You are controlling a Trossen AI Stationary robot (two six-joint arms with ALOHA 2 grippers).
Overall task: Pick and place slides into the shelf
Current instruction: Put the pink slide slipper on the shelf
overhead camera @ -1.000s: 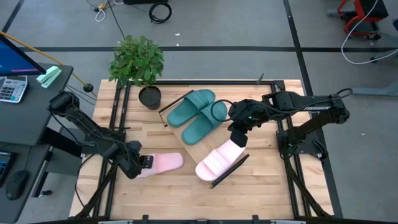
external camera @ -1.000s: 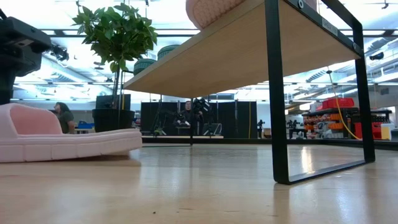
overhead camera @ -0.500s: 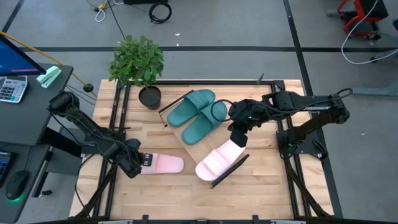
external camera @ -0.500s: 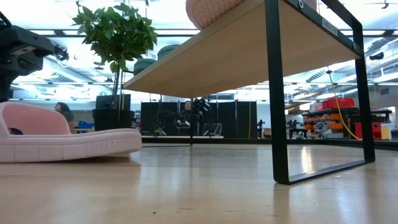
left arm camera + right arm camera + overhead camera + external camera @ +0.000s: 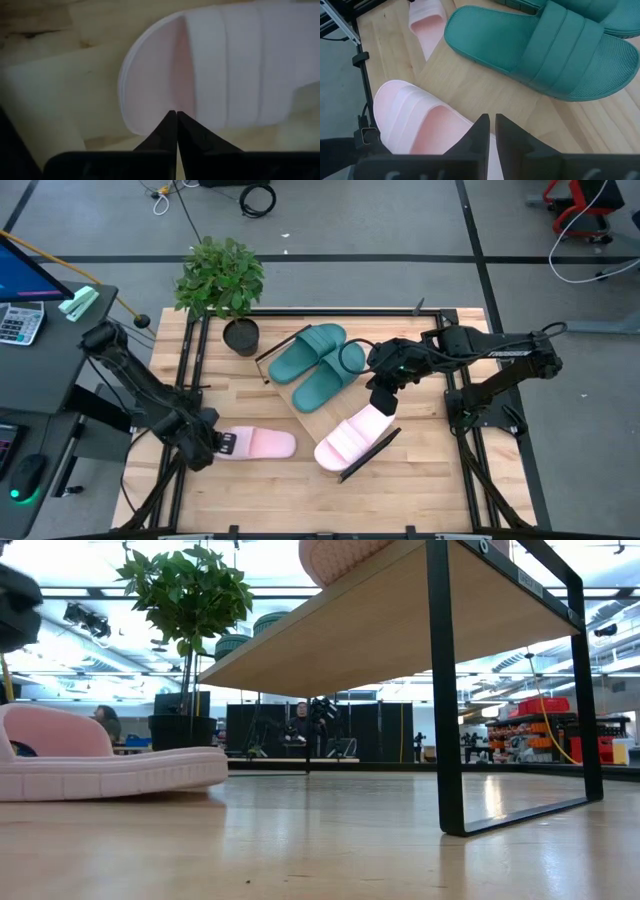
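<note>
The left gripper (image 5: 222, 445) has backed off, its fingers clenched on nothing, leaving the last pink slide (image 5: 262, 443) on the desk (image 5: 300, 470) just ahead of them. The right gripper (image 5: 382, 404), fingers nearly closed and empty, hovers over the shelf (image 5: 322, 418), so 1 slide still needs a fresh grasp.

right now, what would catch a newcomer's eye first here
Probably the teal-green pair lying side by side on the shelf, with one pink slide at its near end under the right gripper. The other pink slide lies alone on the tabletop, the left gripper shut at its toe. A potted plant stands at the far-left corner.
</note>
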